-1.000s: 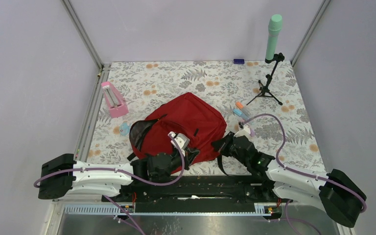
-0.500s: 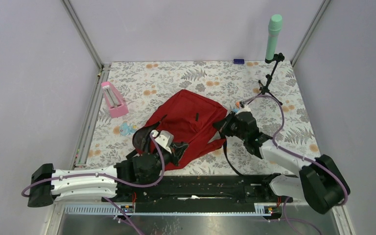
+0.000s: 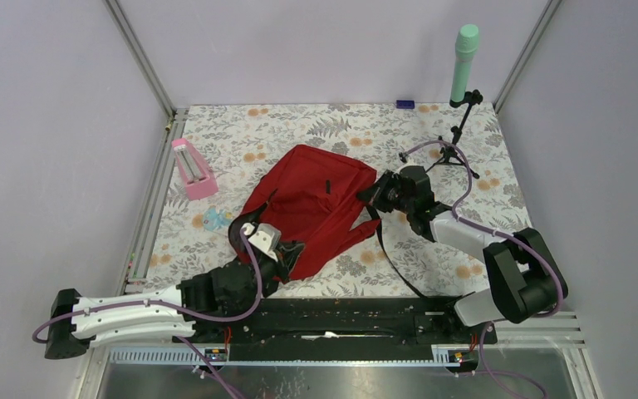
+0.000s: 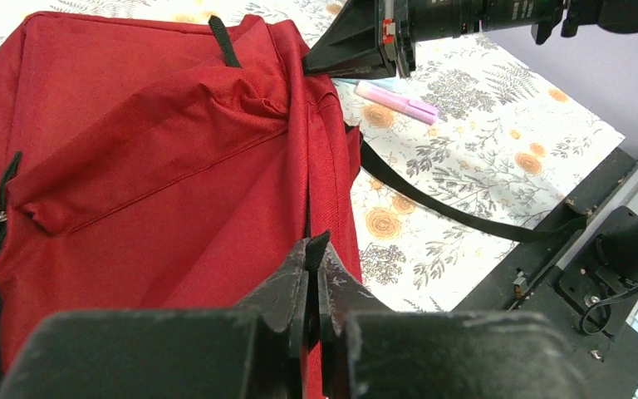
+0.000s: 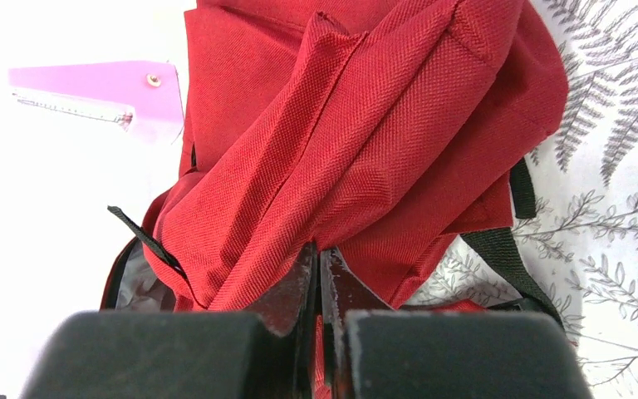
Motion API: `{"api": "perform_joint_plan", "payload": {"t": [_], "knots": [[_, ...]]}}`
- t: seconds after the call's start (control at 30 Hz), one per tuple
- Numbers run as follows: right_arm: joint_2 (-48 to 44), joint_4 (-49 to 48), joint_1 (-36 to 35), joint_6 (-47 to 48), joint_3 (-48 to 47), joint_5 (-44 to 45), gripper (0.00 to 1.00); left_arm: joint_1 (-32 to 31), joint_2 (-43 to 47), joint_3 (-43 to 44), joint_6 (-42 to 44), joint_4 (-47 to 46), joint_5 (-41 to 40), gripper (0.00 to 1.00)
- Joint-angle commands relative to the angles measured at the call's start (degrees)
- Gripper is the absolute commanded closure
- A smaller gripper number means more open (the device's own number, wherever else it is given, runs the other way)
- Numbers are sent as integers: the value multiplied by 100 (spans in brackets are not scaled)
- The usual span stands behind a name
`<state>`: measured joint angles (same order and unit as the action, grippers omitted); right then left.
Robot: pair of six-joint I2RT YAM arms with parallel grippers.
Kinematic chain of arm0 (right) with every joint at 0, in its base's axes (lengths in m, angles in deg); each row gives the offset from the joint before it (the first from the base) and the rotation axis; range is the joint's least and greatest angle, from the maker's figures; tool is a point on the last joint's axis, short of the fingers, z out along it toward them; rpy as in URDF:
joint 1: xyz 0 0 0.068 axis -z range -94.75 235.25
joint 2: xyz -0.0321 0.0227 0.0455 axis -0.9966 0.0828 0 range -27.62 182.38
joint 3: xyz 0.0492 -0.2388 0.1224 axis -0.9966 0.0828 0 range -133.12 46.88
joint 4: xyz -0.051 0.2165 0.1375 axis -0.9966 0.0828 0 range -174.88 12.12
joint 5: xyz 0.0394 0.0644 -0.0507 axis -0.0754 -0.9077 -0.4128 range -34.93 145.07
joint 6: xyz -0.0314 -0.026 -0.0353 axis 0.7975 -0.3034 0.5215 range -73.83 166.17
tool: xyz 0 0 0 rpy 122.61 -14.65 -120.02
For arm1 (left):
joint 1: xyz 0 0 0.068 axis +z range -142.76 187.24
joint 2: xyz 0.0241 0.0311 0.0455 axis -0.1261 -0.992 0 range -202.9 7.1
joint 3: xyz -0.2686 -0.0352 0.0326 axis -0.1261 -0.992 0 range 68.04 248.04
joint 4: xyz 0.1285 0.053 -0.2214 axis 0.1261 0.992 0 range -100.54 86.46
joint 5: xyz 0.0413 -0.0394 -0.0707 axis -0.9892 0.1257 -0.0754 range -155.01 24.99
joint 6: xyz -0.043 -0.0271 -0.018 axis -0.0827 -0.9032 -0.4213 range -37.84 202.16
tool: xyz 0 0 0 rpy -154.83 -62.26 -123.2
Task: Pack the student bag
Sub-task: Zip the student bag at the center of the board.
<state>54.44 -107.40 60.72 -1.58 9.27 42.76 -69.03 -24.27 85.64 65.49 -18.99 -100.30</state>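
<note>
The student bag (image 3: 311, 199), a big red backpack, lies slumped in the middle of the floral table, its dark opening (image 3: 241, 229) facing the near left. My left gripper (image 3: 287, 252) is shut on the bag's near edge; in the left wrist view a black tab and red fabric (image 4: 149, 166) sit pinched at the gripper's (image 4: 316, 247) tips. My right gripper (image 3: 374, 195) is shut on the bag's right side. In the right wrist view a fold of the bag (image 5: 365, 125) runs between the right gripper's (image 5: 317, 253) closed jaws.
A pink case (image 3: 193, 169) stands at the left, with a small teal item (image 3: 211, 219) near the bag. A tripod holding a green cylinder (image 3: 463, 75) is at the far right. A loose black strap (image 3: 395, 266) trails toward the near rail. A pink marker (image 4: 399, 98) lies by the right arm.
Both arms moved with the bag in their grip: the right gripper went toward the far side, the left one drew back leftward. The bag shifted away and turned.
</note>
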Motion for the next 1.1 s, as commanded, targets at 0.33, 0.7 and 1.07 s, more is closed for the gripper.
{"api": "perform_joint_plan", "payload": {"t": [0.33,0.7,1.07], "knots": [[-1018,415,603,1463,-409,489,44,-37,99,632,532,265,332,100],[-3515,1149,-91,-346,1192,651,23,-37,-1167,845,589,-806,904,100],[-3993,1134,-1866,-1364,1610,1203,25,-40,-1504,779,463,-1260,1026,100]]}}
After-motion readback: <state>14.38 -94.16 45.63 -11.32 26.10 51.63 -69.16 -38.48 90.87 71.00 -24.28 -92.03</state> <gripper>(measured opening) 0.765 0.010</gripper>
